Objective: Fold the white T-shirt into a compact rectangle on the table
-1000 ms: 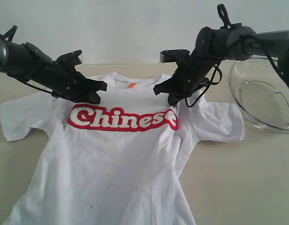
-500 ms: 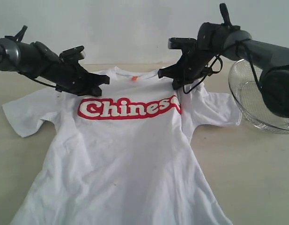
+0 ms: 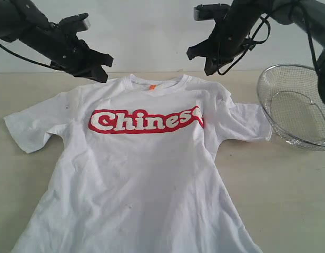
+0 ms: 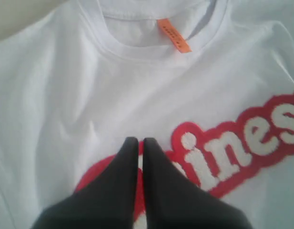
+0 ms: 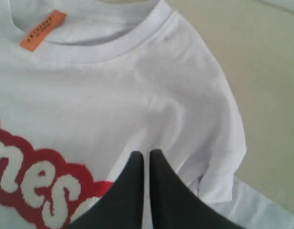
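The white T-shirt lies spread face up on the table, collar toward the far wall, red "Chinese" lettering across the chest, orange neck tag showing. Its right sleeve is a little rumpled. My left gripper hangs in the air above the shirt's left shoulder; in the left wrist view it is shut and empty over the lettering. My right gripper hovers above the right shoulder, and it is shut with no cloth in it.
A wire mesh basket stands at the right edge of the table, close to the shirt's right sleeve. A grey-white wall rises behind the table. The shirt's hem runs out of the exterior view at the bottom.
Both grippers, which were down at the shirt's shoulders, have lifted up and away from the cloth. The shirt slid toward the wall earlier and now lies still and flat.
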{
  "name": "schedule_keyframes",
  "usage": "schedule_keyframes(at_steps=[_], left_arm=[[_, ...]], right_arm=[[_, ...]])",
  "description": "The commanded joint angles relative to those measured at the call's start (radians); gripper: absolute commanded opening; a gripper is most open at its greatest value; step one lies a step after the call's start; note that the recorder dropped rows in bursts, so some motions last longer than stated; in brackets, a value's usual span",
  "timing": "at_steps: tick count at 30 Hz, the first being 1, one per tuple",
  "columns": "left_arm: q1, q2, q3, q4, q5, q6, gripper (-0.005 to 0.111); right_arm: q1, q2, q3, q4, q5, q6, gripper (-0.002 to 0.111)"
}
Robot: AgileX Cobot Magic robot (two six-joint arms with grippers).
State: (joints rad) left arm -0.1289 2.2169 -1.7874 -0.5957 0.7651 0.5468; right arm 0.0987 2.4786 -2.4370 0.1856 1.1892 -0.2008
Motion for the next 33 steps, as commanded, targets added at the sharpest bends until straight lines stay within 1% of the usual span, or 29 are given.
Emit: schedule_keyframes(at_steps=[1, 4, 7, 10, 14, 17, 19, 22, 27, 30, 33], left_arm=[[-0.001, -0.060, 0.026, 0.010, 0.151, 0.046, 0.004], [-0.011, -0.105, 0.105, 0.010, 0.126, 0.068, 0.004], [-0.011, -0.154, 0.208, 0.010, 0.072, 0.076, 0.004], [-0.011, -0.203, 0.338, 0.001, -0.017, 0.078, 0.004], [-0.011, -0.259, 0.486, -0.098, -0.092, 0.141, 0.004], [-0.011, -0.308, 0.580, -0.234, -0.121, 0.240, 0.004], [-0.011, -0.338, 0.638, -0.290, -0.146, 0.287, 0.004], [-0.011, -0.369, 0.697, -0.306, -0.175, 0.310, 0.004], [-0.011, -0.382, 0.740, -0.306, -0.173, 0.320, 0.004], [-0.011, -0.380, 0.749, -0.306, -0.218, 0.320, 0.004], [-0.011, -0.380, 0.749, -0.306, -0.216, 0.320, 0.004]], right_arm=[[-0.010, -0.020, 0.038, 0.018, 0.032, -0.010, 0.000], [-0.010, -0.063, 0.065, 0.088, 0.032, -0.019, 0.000], [-0.010, -0.104, 0.103, 0.086, 0.032, -0.023, 0.000], [-0.010, -0.152, 0.183, 0.077, 0.032, -0.028, 0.000], [-0.010, -0.210, 0.321, 0.100, 0.032, -0.049, 0.000], [-0.010, -0.260, 0.443, 0.147, 0.032, -0.080, 0.000], [-0.007, -0.303, 0.534, 0.200, 0.032, -0.131, 0.000], [-0.007, -0.379, 0.680, 0.230, 0.017, -0.150, 0.000], [-0.007, -0.528, 0.952, 0.202, -0.134, -0.152, 0.000], [-0.007, -0.596, 1.113, 0.144, -0.254, -0.101, 0.000], [-0.007, -0.618, 1.194, 0.080, -0.314, -0.033, 0.000]])
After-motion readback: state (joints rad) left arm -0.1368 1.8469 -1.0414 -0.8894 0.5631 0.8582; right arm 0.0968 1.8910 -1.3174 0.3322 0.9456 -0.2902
